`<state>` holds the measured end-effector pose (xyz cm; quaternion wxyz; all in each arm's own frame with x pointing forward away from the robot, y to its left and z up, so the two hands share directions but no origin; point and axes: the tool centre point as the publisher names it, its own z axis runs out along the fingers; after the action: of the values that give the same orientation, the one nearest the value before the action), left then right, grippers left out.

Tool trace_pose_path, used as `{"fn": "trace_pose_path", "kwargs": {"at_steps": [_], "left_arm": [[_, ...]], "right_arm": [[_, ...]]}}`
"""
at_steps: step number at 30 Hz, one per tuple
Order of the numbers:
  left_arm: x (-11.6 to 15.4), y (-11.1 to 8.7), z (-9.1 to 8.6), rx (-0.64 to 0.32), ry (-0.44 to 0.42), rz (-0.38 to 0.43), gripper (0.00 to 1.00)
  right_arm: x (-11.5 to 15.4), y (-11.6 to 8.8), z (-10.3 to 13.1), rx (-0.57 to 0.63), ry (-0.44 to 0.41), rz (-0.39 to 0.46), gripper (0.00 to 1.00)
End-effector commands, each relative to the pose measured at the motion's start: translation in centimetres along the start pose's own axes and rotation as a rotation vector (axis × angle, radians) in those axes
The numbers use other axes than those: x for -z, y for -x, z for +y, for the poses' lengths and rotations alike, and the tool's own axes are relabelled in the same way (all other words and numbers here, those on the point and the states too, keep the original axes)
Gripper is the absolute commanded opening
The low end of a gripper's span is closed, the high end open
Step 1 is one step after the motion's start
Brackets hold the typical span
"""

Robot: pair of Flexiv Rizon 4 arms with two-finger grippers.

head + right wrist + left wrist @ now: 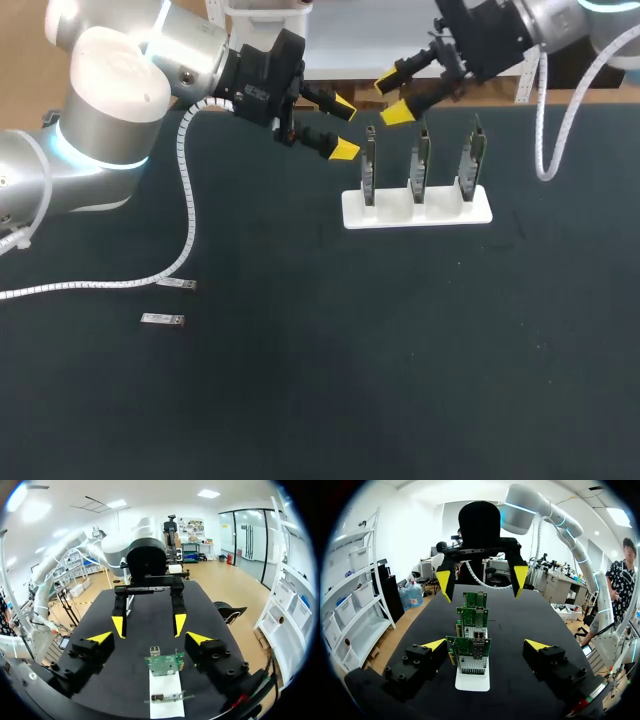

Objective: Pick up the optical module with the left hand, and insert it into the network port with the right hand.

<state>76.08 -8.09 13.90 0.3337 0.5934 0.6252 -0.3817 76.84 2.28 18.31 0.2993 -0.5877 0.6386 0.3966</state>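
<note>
The pick-up has not begun. One optical module (177,285) lies flat on the tabletop toward its left edge, just beside the white spiral cable (188,215). A second module (162,320) lies a little closer to the near edge. Nothing touches either.

The left gripper (344,129) hangs well apart from them, in the far half of the tabletop near the white stand (417,212). Its jaws are spread wide and empty. The right gripper (394,97) hovers facing it, above the left end of the row of three network cards (421,160), likewise spread with nothing between the fingers.

To my eye the pick-up belongs to the left arm — it has to swing away from the stand toward the left edge, come down over one module and close on its long sides. The modules are thin and lie flat on the cloth, so the grasp looks fiddly.

Only the head view shows the modules; neither wrist camera catches them. The left wrist view gives what the overhead cannot — the cards lined up one behind another ahead of its fingers, with what look like metal port cages (478,641) on their faces. The right wrist view takes the same stand from the opposite end, with the left gripper across it.
</note>
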Motion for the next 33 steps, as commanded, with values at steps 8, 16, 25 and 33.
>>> {"fn": "trace_pose_path", "kwargs": {"at_steps": [8,16,25,33], "left_arm": [[-0.1,0.1,0.2,0.002,-0.003,0.005,1.0],[-0.1,0.1,0.2,0.002,-0.003,0.005,1.0],[-0.1,0.1,0.2,0.002,-0.003,0.005,1.0],[-0.1,0.1,0.2,0.002,-0.003,0.005,1.0]], "right_arm": [[0.8,-0.1,-0.6,0.02,0.016,-0.02,0.0],[0.6,-0.2,0.1,0.062,0.002,-0.003,0.0],[0.9,-0.6,0.9,0.095,-0.001,0.011,0.0],[1.4,-1.2,1.4,0.084,-0.017,0.007,0.0]]}}
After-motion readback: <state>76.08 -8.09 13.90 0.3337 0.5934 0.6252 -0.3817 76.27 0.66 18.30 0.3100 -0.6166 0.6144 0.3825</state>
